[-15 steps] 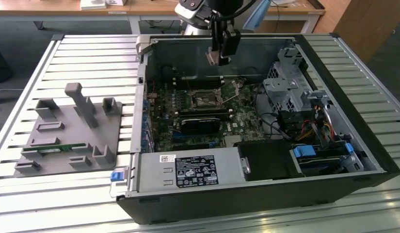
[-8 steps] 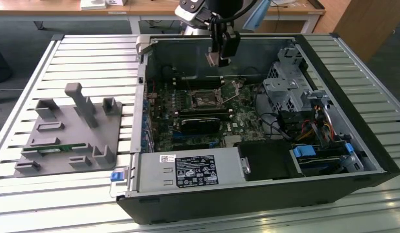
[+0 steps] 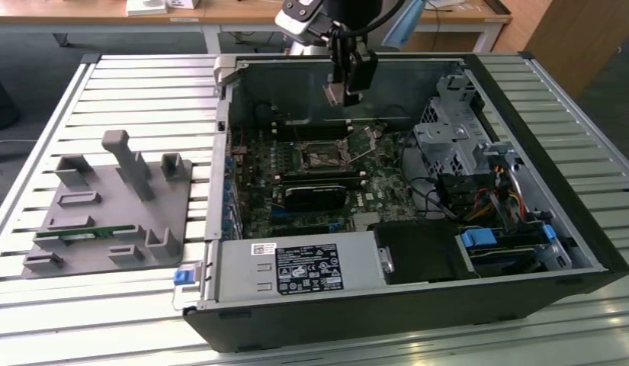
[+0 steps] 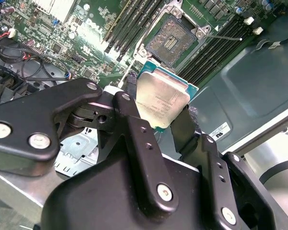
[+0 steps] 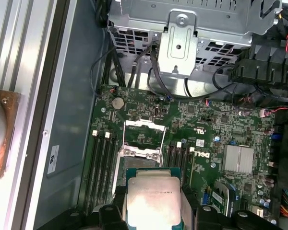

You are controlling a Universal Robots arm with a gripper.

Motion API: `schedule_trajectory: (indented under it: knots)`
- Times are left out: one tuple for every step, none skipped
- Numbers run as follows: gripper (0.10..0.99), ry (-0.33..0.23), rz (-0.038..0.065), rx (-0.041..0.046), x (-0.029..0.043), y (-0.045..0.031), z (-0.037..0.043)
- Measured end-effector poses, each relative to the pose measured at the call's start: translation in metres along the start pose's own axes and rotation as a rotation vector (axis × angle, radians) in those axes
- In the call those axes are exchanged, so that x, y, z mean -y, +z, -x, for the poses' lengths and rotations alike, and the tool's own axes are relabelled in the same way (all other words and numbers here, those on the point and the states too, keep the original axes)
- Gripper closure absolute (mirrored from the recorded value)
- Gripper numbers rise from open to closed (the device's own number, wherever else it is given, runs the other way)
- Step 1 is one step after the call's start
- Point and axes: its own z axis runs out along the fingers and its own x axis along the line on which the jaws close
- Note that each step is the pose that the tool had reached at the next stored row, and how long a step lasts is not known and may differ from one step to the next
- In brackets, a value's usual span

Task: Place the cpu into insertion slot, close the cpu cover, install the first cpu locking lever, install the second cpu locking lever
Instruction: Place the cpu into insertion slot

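My gripper (image 3: 348,90) hangs over the far side of the open computer case, shut on the cpu (image 4: 163,98), a flat square chip with a dull silver face and a green edge. Both wrist views show the black fingers (image 4: 134,127) pressing on two opposite edges of the cpu (image 5: 153,201). The insertion slot (image 4: 175,40) lies below on the green motherboard, with its dark centre bare. In the first wrist view the cpu cover (image 5: 144,130), a silver frame, is swung open beside the insertion slot (image 5: 134,163). In the exterior view the insertion slot (image 3: 319,158) sits nearer than the gripper.
Long black memory slots (image 5: 101,163) flank the socket. A metal drive cage (image 3: 451,137) with cables fills the case at the exterior view's right. The power supply (image 3: 299,271) sits at the near wall. A grey fixture stand (image 3: 110,206) rests on the slatted table at the exterior view's left.
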Motion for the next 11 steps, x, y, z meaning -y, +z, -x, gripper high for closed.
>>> schedule_trajectory:
  knots:
    - [0.553,0.0,0.0,-0.0001,0.0,0.0003,0.0]
    - [0.553,0.0,0.0,-0.0001,0.0,0.0006,0.0]
    - [0.553,0.0,0.0,0.0,0.0001,0.0008,0.0]
    - [0.553,0.0,0.0,0.0,0.0001,0.0011,0.0]
    - [0.553,0.0,0.0,0.0001,0.0001,0.0013,0.0]
    - [0.553,0.0,0.0,0.0,0.0001,0.0016,0.0]
    - [0.553,0.0,0.0,0.0,0.0002,0.0019,0.0]
    - [0.553,0.0,0.0,0.0001,0.0002,0.0021,0.0]
    - [0.553,0.0,0.0,0.0,0.0002,0.0023,0.0]
    - [0.553,0.0,0.0,0.0,0.0002,0.0026,0.0]
    - [0.553,0.0,0.0,-0.0001,0.0002,0.0028,0.0]
